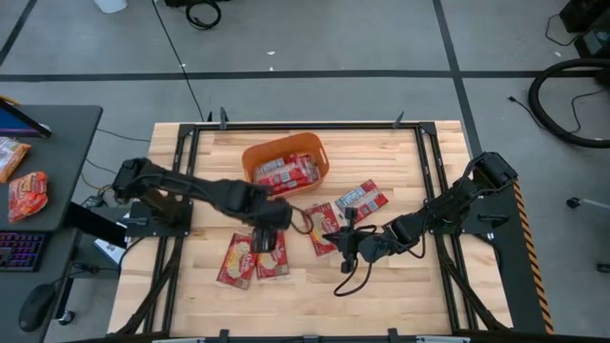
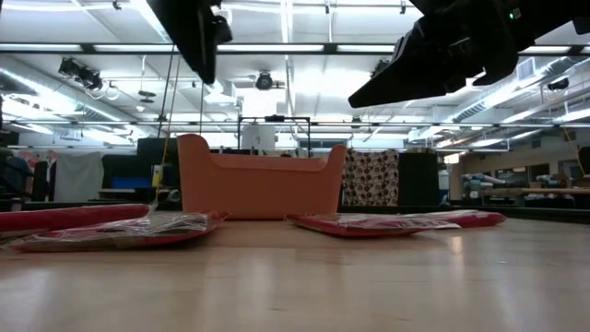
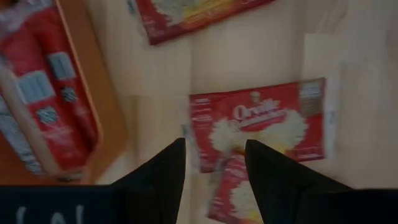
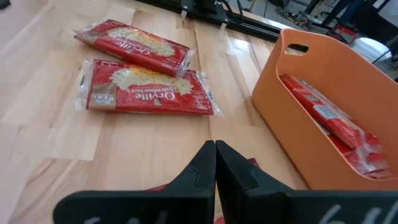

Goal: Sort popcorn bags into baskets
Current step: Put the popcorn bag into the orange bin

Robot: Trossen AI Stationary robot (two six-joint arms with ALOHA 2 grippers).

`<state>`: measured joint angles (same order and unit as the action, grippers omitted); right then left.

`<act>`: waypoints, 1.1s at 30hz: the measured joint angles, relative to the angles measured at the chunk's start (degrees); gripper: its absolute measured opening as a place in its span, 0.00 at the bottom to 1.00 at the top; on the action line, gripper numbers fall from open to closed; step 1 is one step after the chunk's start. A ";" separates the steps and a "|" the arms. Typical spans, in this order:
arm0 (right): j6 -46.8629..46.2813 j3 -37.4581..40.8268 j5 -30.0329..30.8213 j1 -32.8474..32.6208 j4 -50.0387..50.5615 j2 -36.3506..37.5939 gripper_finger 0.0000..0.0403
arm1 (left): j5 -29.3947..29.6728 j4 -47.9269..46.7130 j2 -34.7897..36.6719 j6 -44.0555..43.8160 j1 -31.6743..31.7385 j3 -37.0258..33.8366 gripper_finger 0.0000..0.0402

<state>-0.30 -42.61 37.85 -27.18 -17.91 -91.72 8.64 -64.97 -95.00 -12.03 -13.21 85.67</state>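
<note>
Ceiling strip lights (image 2: 304, 51) are blazing in the low view, leaving both arms silhouetted; glare is streaking the tabletop (image 4: 239, 46) beside the orange basket (image 4: 336, 99); the left wrist view is smearing with motion blur.

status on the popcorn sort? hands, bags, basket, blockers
Left hand open, above popcorn bags on table. Right hand shut, empty, raised beside the middle bag. Orange basket holds several bags. No blockers seen.

"Orville" in white script shows on the red popcorn bag (image 3: 258, 127) lying flat on the surface under the left arm. Over by the right arm, another bag (image 4: 146, 93) reads "Orville Redenbacher's", with "REAL" on its end; its neighbour's (image 4: 134, 43) script is too small to make out.
</note>
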 joint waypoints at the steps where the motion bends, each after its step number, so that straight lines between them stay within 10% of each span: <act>1: -0.02 0.00 -0.33 0.00 0.00 0.00 0.03 | 0.13 0.14 0.00 -1.36 -1.19 0.00 0.43; 33: -1.13 0.00 -0.46 -0.13 0.04 0.00 0.03 | 1.03 13.42 -0.07 -32.36 -29.21 -17.86 0.43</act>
<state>-1.43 -42.61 37.39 -27.31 -17.87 -91.72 9.68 -51.55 -95.07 -44.39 -42.42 67.81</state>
